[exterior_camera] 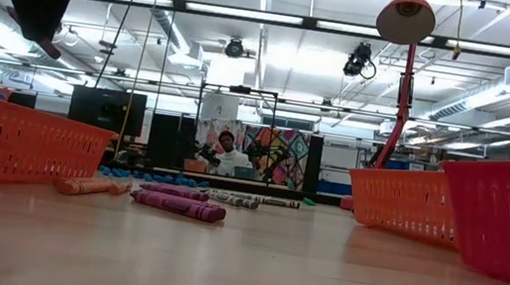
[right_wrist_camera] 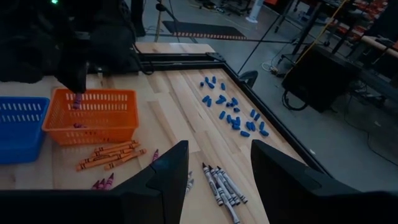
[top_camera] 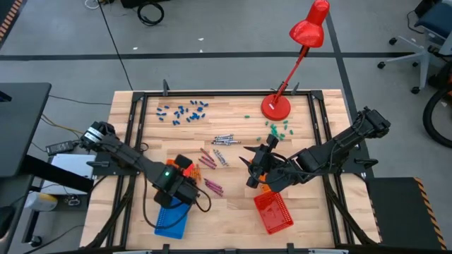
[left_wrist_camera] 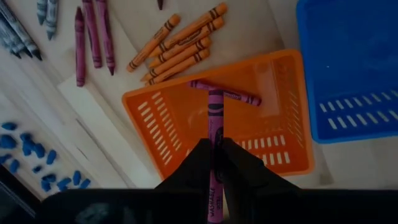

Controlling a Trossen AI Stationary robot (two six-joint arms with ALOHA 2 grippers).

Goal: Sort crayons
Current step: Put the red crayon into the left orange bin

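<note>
My left gripper (left_wrist_camera: 215, 146) hangs over the left orange basket (left_wrist_camera: 161, 124), shut on a magenta crayon (left_wrist_camera: 215, 118). A second magenta crayon (left_wrist_camera: 231, 94) lies inside that basket. Orange crayons (left_wrist_camera: 180, 46) lie on the table beside the basket. Magenta crayons (top_camera: 208, 162) and grey crayons (top_camera: 224, 139) lie mid-table. In the high view the left gripper (top_camera: 180, 182) covers most of the basket. My right gripper (right_wrist_camera: 214, 168) waits open above the table's middle right (top_camera: 248, 166), with nothing between its fingers. My left gripper pinches the magenta crayon between its two fingers (left_wrist_camera: 198, 158), which lie across it. They come from above, pointing steeply down. The crayon's ends stick out on both sides of the fingers, clear above the basket floor.
A blue basket (top_camera: 171, 219) stands near the front edge beside the orange one. A red basket (top_camera: 274, 212) and another orange basket (exterior_camera: 406, 204) stand at the front right. Blue bits (top_camera: 182, 111) and green bits (top_camera: 277, 128) lie at the back, by a red lamp (top_camera: 277, 106).
</note>
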